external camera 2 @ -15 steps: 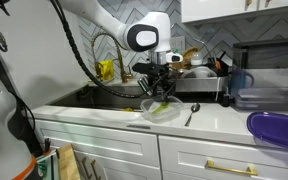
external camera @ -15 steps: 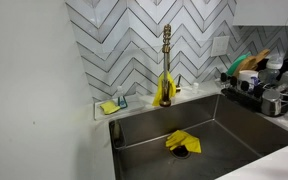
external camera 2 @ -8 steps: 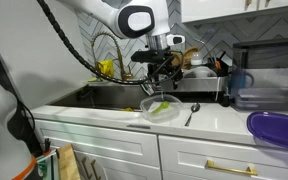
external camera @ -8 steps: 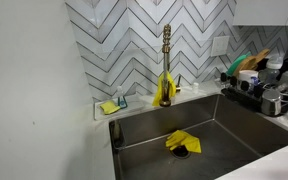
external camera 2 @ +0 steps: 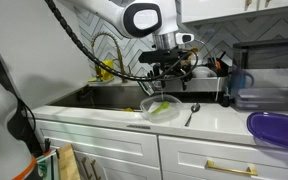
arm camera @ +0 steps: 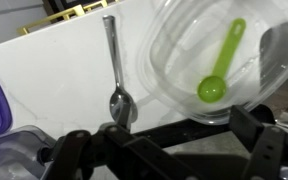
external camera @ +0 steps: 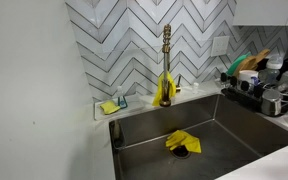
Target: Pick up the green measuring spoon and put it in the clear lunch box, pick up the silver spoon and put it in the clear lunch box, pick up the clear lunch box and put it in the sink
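The green measuring spoon (arm camera: pixel 219 70) lies inside the clear lunch box (arm camera: pixel 149 72), which stands on the white counter beside the sink; the box also shows in an exterior view (external camera 2: pixel 160 108). The silver spoon (arm camera: pixel 115 70) lies on the counter just beside the box, bowl end nearest my gripper; it also shows in an exterior view (external camera 2: pixel 191 112). My gripper (external camera 2: pixel 170 70) hangs well above the box and the silver spoon, open and empty. In the wrist view its black fingers (arm camera: pixel 179 148) fill the lower edge.
The sink (external camera: pixel 224 125) holds a yellow rubber glove (external camera: pixel 181 141) over the drain, with a gold faucet (external camera: pixel 166 60) behind. A dish rack (external camera: pixel 259 90) stands beside the basin. A purple lid (external camera 2: pixel 277 130) and a clear container (external camera 2: pixel 264 88) sit further along the counter.
My gripper has risen from just over the lunch box and shifted slightly towards the silver spoon's side. The green spoon stays in the box; the silver spoon has not moved.
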Controlling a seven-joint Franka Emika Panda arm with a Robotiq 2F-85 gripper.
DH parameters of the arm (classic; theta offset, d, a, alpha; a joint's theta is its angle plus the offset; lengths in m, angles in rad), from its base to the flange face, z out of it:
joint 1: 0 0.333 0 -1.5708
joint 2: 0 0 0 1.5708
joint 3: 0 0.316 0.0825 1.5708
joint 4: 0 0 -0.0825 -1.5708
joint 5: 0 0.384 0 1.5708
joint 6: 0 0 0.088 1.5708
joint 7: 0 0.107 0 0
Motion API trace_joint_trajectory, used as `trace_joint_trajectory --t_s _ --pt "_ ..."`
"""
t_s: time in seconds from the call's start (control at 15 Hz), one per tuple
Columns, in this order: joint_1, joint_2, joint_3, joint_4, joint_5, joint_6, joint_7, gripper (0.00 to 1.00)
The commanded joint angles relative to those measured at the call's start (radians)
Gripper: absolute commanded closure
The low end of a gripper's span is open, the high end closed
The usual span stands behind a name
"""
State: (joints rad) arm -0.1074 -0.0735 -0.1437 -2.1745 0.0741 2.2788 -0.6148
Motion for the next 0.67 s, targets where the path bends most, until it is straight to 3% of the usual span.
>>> trace_joint_trajectory --t_s 0.0,0.27,0.6 --pt "-0.030 0.076 -0.045 0.072 0.015 -0.018 -0.198 0.00" --pt "-0.079 0.162 -0.064 0.139 0.135 -0.027 -0.411 0.00" --pt "-0.141 0.270 -0.044 0.215 0.220 -0.039 -0.520 0.00"
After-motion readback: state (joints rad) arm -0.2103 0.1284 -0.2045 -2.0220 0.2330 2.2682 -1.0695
